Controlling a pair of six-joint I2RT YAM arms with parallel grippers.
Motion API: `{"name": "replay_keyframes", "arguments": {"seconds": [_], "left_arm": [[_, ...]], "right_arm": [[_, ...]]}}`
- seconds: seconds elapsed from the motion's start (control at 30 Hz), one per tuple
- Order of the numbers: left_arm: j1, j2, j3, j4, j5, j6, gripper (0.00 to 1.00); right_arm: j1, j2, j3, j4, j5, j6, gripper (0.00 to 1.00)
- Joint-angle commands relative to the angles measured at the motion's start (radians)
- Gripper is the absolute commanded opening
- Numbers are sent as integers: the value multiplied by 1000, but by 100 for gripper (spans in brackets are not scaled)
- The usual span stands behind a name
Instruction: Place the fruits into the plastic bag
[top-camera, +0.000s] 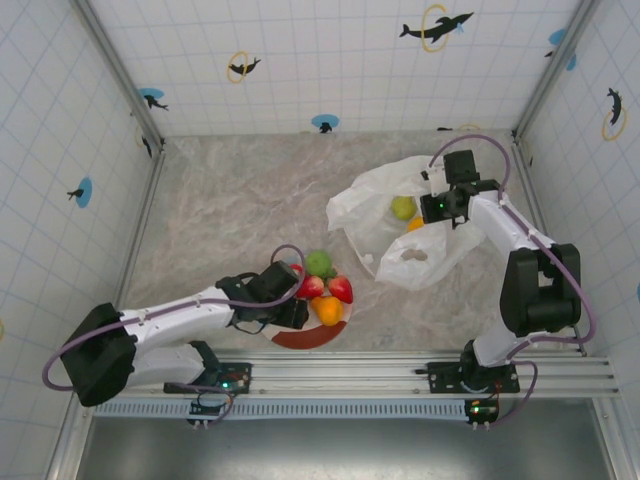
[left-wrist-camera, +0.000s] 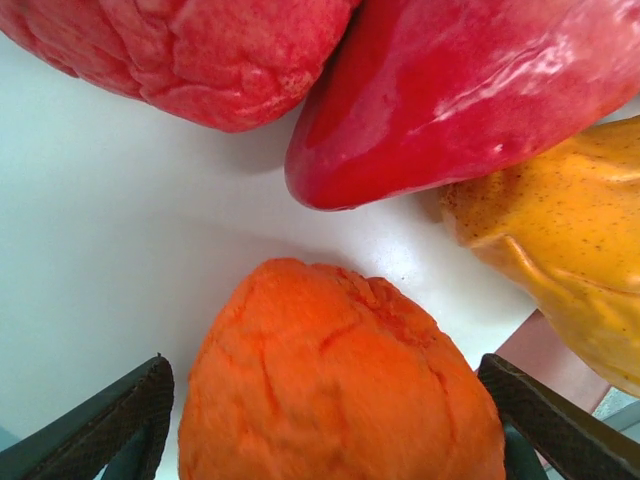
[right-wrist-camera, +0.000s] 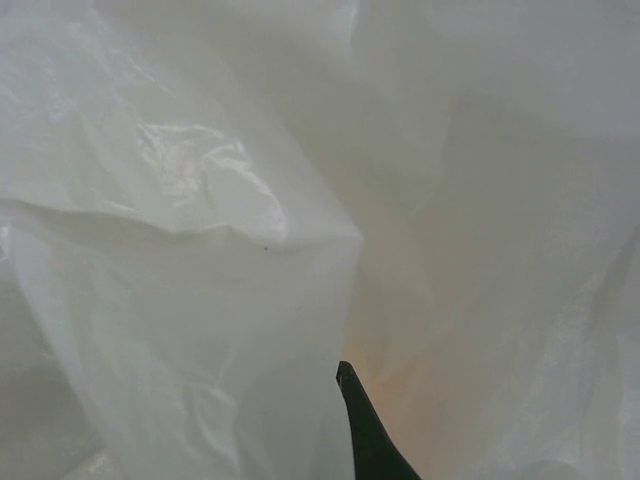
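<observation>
As the right gripper (top-camera: 438, 207), its jaws together, appears to pinch the far rim of the plastic bag (top-camera: 395, 255) and hold its mouth up, the left gripper (left-wrist-camera: 325, 380) hangs low over the plate (top-camera: 300, 340) with its fingers (left-wrist-camera: 120, 425) apart, one on each side of an orange citrus ball (top-camera: 329, 310); whether the pads touch the fruit cannot be told. The ball sits at the left side of the plate, close beside a glossy red apple (left-wrist-camera: 470, 90), a dimpled strawberry (left-wrist-camera: 190, 50) and a speckled yellow-orange fruit (left-wrist-camera: 560, 270), with a green apple (top-camera: 319, 263) at the far side. In the overhead view a yellow-green pear (top-camera: 403, 208) and another orange fruit (top-camera: 416, 224) already lie inside the bag, which rests on the table to the right of the plate. The ball looks light, matte and slightly soft, likely easy to squeeze yet prone to roll, so a hold across its widest middle seems safest, with care not to nudge its neighbours. The bag's film is thin, limp and slippery; its mouth would probably sag shut without a grip at the rim.
</observation>
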Motion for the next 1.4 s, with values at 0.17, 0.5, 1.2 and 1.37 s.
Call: {"name": "replay_keyframes", "arguments": {"seconds": [0.17,0.5,1.2,1.37], "left_arm": [[-5,-35,24,-58,-70,26,65],[-5,-294,62,-40,-176,31,52],[17,618,792,389,37,347,51],[76,815,929,441,202,311,51]], "right_arm": [[1,1,-2,-1,6,4,2],[7,14,3,-3,-2,7,2],[0,-39,-39,40,-76,94,2],[-22,-69,-68,74,-148,128,2]]}}
